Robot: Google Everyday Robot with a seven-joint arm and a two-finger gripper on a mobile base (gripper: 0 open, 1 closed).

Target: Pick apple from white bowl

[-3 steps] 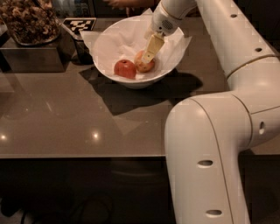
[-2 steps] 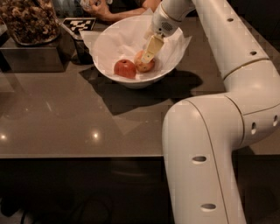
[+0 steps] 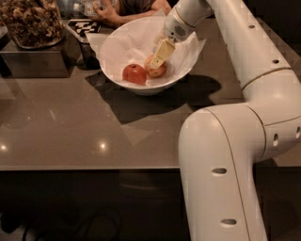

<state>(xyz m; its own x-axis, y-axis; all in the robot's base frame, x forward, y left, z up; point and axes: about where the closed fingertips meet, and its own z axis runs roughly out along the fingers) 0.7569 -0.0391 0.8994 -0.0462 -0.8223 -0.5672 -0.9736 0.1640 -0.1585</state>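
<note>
The white bowl (image 3: 113,47), lined with crinkled white paper, stands on the dark table at the back centre. Two apples lie in it. The paler yellow-orange apple (image 3: 158,71) is on the right and a darker red apple (image 3: 135,74) is on the left, touching it. My gripper (image 3: 159,57) reaches down into the bowl from the upper right. Its yellowish tip lies right on top of the paler apple and hides part of it. The apple rests on the bowl's bottom.
A glass container of brown pieces (image 3: 33,23) sits on a dark box (image 3: 37,61) at the back left. A checkered tag (image 3: 82,27) lies to the left of the bowl. A person's hand (image 3: 106,12) rests at the far edge. My arm's white body (image 3: 225,164) fills the right foreground.
The gripper stays on the paler apple, barely shifted. The apples and bowl have not moved. A person's hand has come further into view at the back edge.
</note>
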